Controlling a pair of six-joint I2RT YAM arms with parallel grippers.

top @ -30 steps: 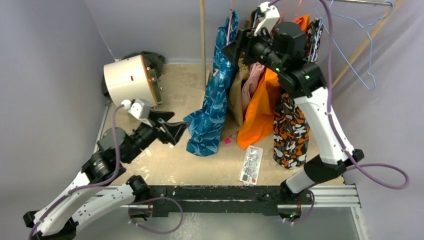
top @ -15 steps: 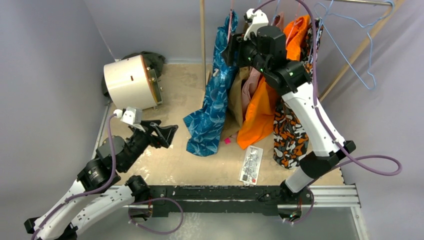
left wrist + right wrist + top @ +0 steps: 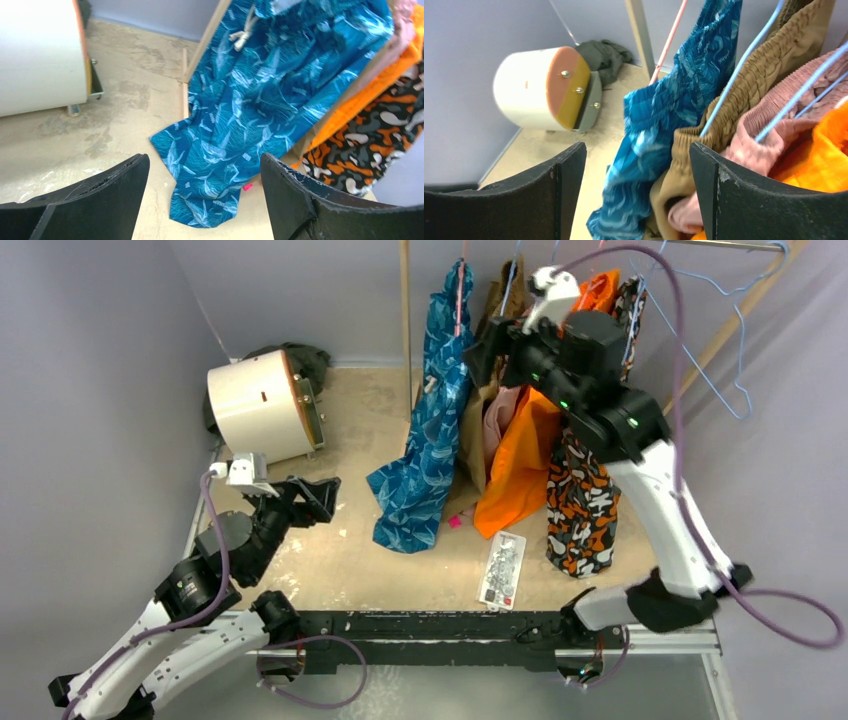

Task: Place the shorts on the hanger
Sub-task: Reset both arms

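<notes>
The hanger [image 3: 668, 42] is cut off by the top edge.

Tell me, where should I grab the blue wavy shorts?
Probably pinch the shorts at the loose lower leg, coming from the left. That edge hangs clear, while the brown shorts and orange shorts crowd the right.
</notes>
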